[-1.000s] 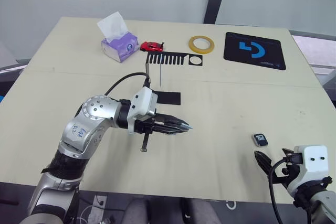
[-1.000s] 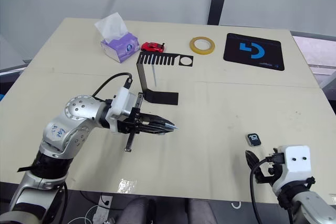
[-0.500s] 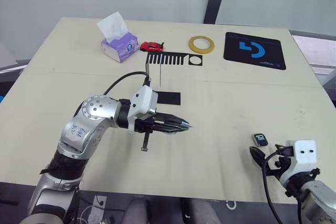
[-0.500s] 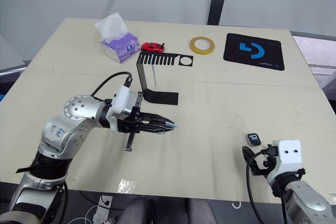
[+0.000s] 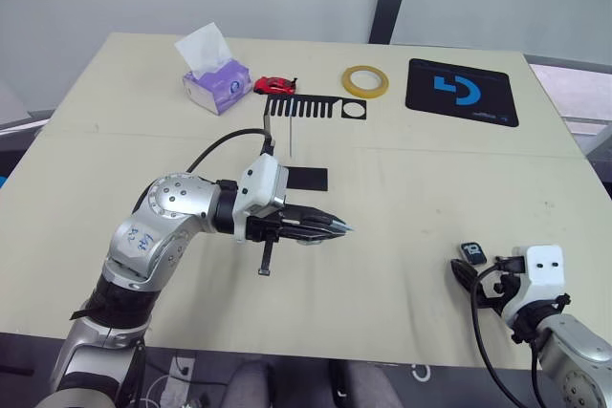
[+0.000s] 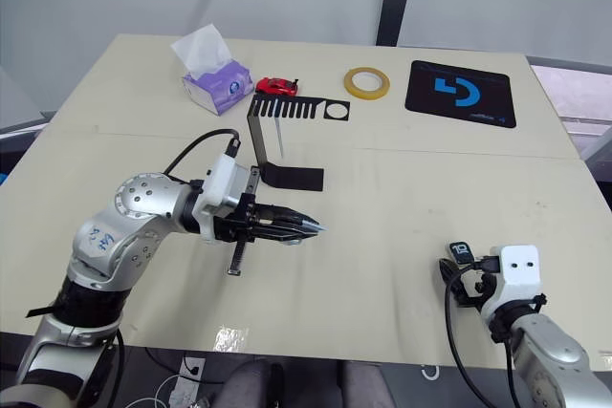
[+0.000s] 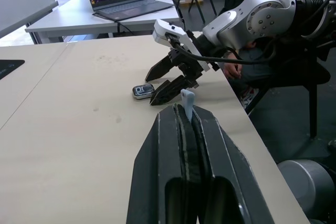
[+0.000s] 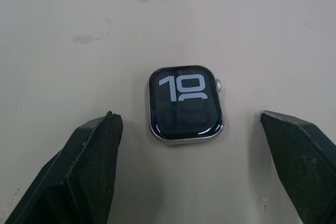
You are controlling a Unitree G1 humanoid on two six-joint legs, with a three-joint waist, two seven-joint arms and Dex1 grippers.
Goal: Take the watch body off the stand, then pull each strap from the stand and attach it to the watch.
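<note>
Lying flat and face up on the tabletop (image 5: 402, 207), the watch body (image 8: 185, 104) sits off the stand (image 6: 273, 145), between the two spread fingers of your right tool (image 8: 191, 169), with bare tabletop on both sides and no contact yet. Treat it as small, light and rigid, with a glossy screen that will likely slip and could scratch, so close on the silvery rim at two opposite side edges, not on the glass, and keep clear of the small crown on one side. Your left tool (image 7: 188, 109) is pressed together on one pale blue-grey strap (image 7: 187, 98), whose tip pokes out past the fingertips; that strap is soft and will bend, so hold it near the end you mean to slide in. From the head views, the left tool hovers mid-table, well apart from the watch body near the right front edge.
</note>
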